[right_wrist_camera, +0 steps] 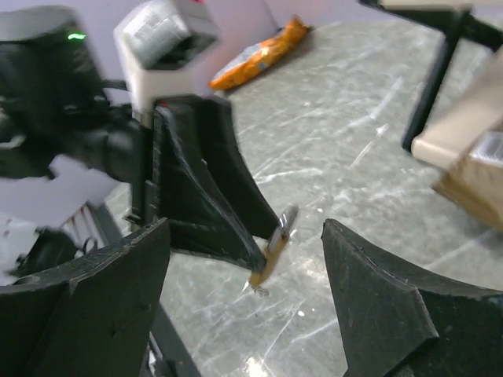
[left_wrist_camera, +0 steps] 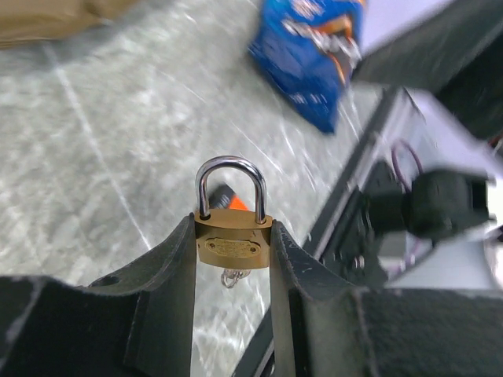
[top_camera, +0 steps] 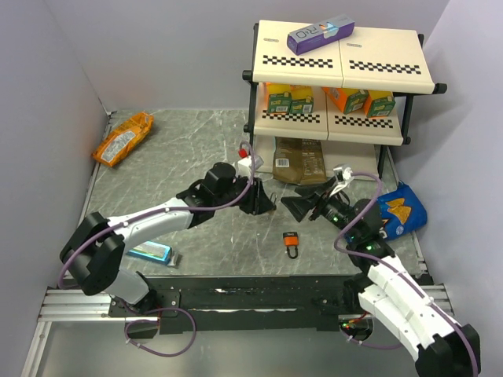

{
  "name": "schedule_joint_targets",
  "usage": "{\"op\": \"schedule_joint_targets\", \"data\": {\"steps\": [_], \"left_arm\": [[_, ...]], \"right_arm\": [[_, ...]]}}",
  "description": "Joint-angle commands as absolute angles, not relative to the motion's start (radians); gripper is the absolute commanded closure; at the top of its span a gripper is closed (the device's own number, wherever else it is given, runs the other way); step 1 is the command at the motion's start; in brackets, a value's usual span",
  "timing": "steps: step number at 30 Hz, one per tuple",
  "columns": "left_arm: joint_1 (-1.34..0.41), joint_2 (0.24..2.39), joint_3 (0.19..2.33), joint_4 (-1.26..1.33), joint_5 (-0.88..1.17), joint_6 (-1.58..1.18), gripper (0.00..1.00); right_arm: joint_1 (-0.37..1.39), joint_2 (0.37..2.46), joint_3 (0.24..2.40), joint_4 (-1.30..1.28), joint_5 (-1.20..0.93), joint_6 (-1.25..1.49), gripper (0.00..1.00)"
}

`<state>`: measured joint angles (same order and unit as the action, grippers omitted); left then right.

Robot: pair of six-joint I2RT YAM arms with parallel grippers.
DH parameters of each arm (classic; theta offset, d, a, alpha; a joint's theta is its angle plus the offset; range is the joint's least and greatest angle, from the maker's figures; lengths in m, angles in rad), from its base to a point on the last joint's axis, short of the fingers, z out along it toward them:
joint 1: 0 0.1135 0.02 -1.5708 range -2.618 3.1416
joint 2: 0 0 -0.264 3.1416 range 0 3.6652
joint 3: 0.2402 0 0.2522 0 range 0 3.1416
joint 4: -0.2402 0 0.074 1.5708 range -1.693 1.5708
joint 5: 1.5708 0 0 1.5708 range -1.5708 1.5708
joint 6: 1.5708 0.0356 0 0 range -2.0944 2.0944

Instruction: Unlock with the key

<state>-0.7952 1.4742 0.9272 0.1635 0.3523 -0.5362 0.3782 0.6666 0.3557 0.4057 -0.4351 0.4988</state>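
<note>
My left gripper (top_camera: 264,201) is shut on a brass padlock (left_wrist_camera: 233,245) and holds it upright above the table, pinched by its sides, with the steel shackle (left_wrist_camera: 231,177) closed. From the lock's underside hangs a small silvery piece (left_wrist_camera: 232,277), apparently the key; no black head shows. My right gripper (top_camera: 292,206) faces the lock from the right, open wide and holding nothing. In the right wrist view the padlock (right_wrist_camera: 271,250) stands edge-on between those fingertips (right_wrist_camera: 161,232), touching neither. An orange-red padlock (top_camera: 291,242) lies on the table in front of both grippers.
A three-tier shelf rack (top_camera: 338,71) with boxes stands at the back right, with a brown pack (top_camera: 299,161) on its lowest shelf. A blue chip bag (top_camera: 401,208) lies to the right, an orange snack bag (top_camera: 123,139) at the far left, and a blue packet (top_camera: 149,252) near the left arm.
</note>
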Motion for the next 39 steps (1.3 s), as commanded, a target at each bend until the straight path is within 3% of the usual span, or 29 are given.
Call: {"op": "schedule_joint_targets", "data": {"steps": [1, 8, 15, 32, 39], "left_arm": [[-0.763, 1.405, 0.945, 0.184, 0.605, -0.431, 0.99], [-0.680, 1.344, 0.880, 0.264, 1.075, -0.450, 0.99], [-0.677, 1.342, 0.913, 0.204, 1.232, -0.414, 0.99], [-0.678, 1.344, 0.900, 0.273, 1.301, -0.480, 0.99], [-0.678, 1.351, 0.897, 0.279, 1.299, -0.486, 0.99]], "right_arm": [[0.367, 0.644, 0.506, 0.221, -0.650, 0.319, 0.16], [0.368, 0.736, 0.638, 0.083, -0.996, 0.216, 0.16], [0.406, 0.762, 0.686, 0.072, -1.048, 0.196, 0.16], [0.528, 0.890, 0.738, 0.103, -1.083, 0.175, 0.20], [0.534, 0.894, 0.696, 0.221, -1.103, 0.253, 0.32]]}}
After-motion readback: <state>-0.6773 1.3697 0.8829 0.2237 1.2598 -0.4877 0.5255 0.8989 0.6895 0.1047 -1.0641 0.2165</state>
